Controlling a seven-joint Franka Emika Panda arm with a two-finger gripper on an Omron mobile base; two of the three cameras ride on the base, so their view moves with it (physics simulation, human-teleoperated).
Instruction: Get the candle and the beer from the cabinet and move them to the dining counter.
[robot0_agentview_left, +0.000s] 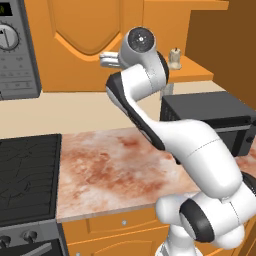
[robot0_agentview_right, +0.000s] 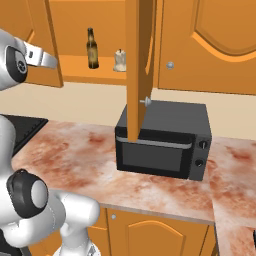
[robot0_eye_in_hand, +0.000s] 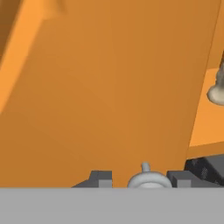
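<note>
The beer and the candle stand side by side on the open cabinet shelf above the microwave; the bottle's label is too small to read. The fingers sit apart, flanking the door knob, holding nothing.

Marbled worktop, black microwave, stove, cream wall

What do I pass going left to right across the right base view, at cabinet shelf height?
Robot's wrist → beer bottle → candle → open cabinet door, edge on → round knob on the closed door.
</note>
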